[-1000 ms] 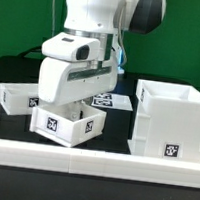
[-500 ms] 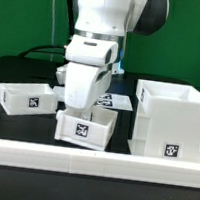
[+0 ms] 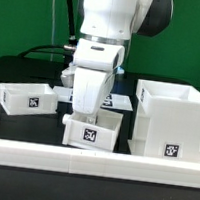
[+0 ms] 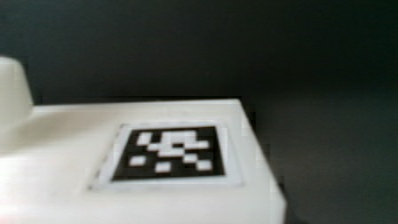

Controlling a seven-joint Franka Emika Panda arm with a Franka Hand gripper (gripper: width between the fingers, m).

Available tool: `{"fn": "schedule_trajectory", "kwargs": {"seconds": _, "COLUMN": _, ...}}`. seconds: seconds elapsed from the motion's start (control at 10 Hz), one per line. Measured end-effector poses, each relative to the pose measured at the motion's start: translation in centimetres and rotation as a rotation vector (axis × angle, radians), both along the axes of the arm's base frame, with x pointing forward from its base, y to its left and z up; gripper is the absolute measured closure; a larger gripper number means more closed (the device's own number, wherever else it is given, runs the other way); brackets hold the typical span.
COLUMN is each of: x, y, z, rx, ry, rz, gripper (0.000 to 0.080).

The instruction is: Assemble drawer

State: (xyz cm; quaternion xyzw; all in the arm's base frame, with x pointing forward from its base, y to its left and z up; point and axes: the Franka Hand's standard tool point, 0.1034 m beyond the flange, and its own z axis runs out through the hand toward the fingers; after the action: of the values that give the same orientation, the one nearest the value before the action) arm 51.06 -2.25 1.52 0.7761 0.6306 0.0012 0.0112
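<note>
My gripper [image 3: 83, 115] reaches down into a small white tray [image 3: 92, 131] and is shut on its wall. The tray carries a square tag on its front and sits a little turned, just left of the tall boxy case [image 3: 170, 120] in the exterior view. A narrow gap separates them. A second small tray [image 3: 28, 97] stands at the exterior view's left. The lower left of the wrist view is filled by the held tray's white surface and its tag [image 4: 173, 152]. My fingertips do not show there.
The long low white rail [image 3: 90, 165] runs along the front. The marker board [image 3: 116, 100] lies flat behind the held tray. A black cable hangs behind the arm at the left. The table is black.
My gripper and the tray in it have moved toward the exterior view's right, closer to the tall case. The case and the left tray have not moved.
</note>
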Motion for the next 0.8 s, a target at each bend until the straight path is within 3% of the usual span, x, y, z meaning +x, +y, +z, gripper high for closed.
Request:
{"fn": "schedule_trajectory", "kwargs": {"seconds": 0.3, "x": 0.8, "y": 1.9, "z": -0.4, "rx": 0.003, "ry": 0.001, "rz": 0.036, "gripper": 0.0758}}
{"fn": "schedule_trajectory", "kwargs": {"seconds": 0.8, "x": 1.0, "y": 1.9, "z": -0.5, "rx": 0.003, "ry": -0.024, "rz": 0.036, "gripper": 0.0758}}
